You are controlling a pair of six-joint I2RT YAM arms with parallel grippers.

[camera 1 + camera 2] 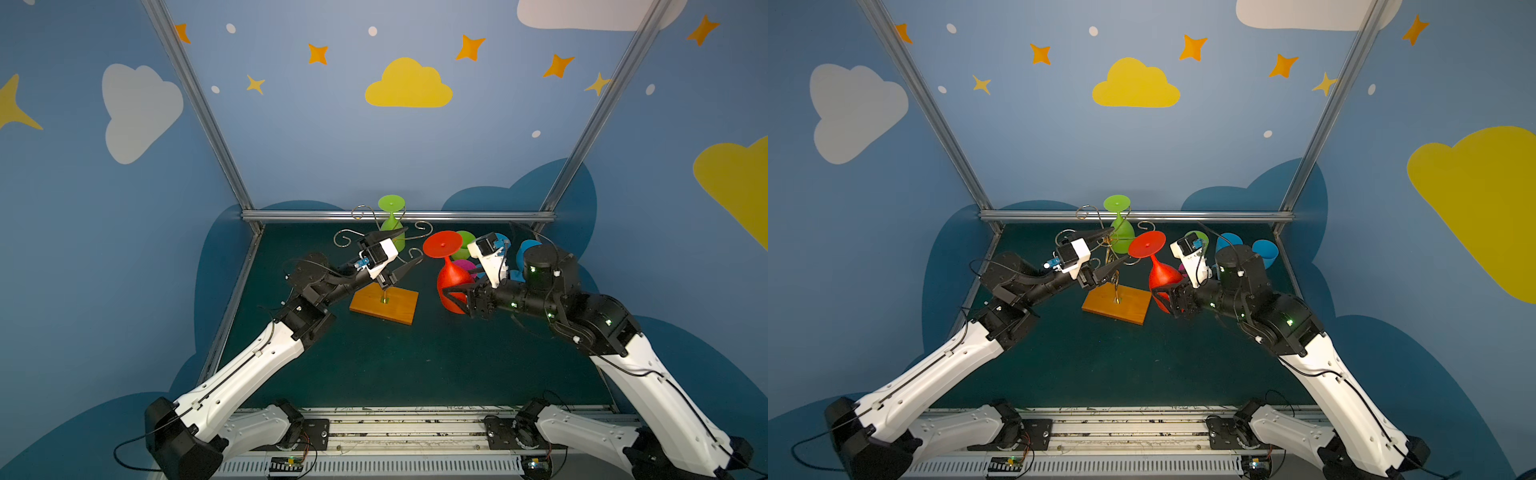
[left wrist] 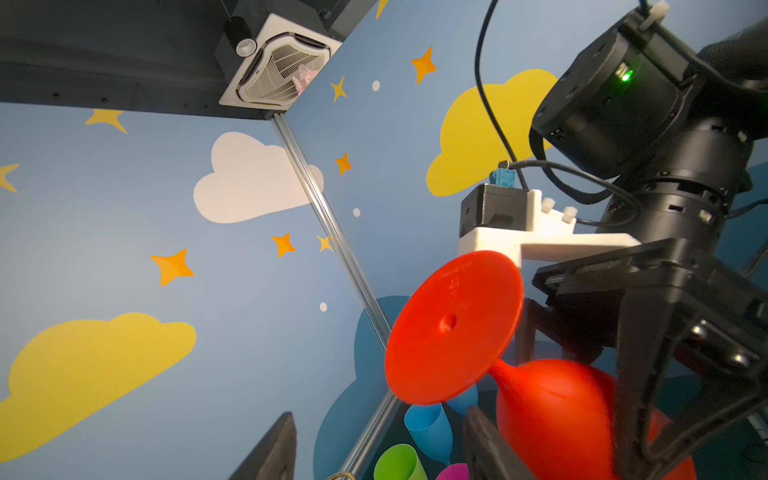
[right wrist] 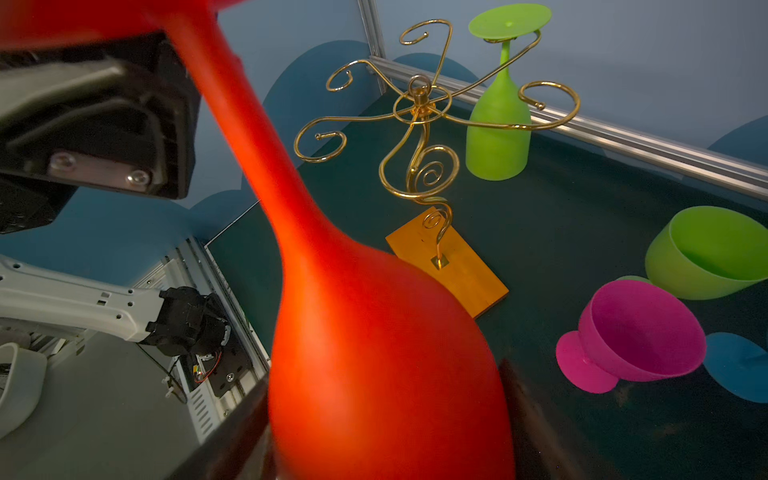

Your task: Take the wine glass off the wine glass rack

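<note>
Beside the wine glass rack [image 1: 399, 305], right end effector [image 1: 455, 300] clasps red glass [image 1: 451, 274].

one wine glass rack [image 3: 473, 278]. six wine glasses: one red glass [image 3: 374, 353], one magenta glass [image 3: 640, 332], two green, the hanging green glass [image 3: 498, 137] and the standing green glass [image 3: 706, 257], and two blue in a top view, the left blue glass [image 1: 1229, 240] and the right blue glass [image 1: 1265, 251]. two robot arms, the left arm [image 1: 249, 374] and the right arm [image 1: 648, 382].
</note>
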